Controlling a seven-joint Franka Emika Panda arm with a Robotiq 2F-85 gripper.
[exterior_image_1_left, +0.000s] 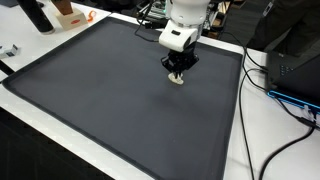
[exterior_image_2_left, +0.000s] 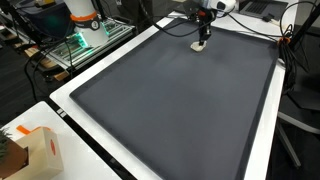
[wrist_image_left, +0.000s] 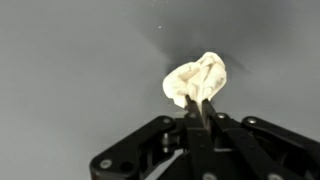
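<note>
Gripper (exterior_image_1_left: 177, 74): jaws closed narrow, pinching the lower edge of a crumpled white wad (wrist_image_left: 195, 80). Wad location: directly under the fingertips, down at the surface of the dark grey mat (exterior_image_1_left: 90, 95), near one edge of it in both exterior views. Contact between wad and mat: not discernible. Cables (exterior_image_1_left: 285, 95): right along the mat's edge, one hanging over it.

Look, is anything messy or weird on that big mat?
Only one thing: a crumpled whitish wad, perhaps tissue, lies alone near one edge of the dark mat. It looks scrunched rather than flat, and the shut gripper pinches its edge. Nothing looks spilled or broken.
</note>
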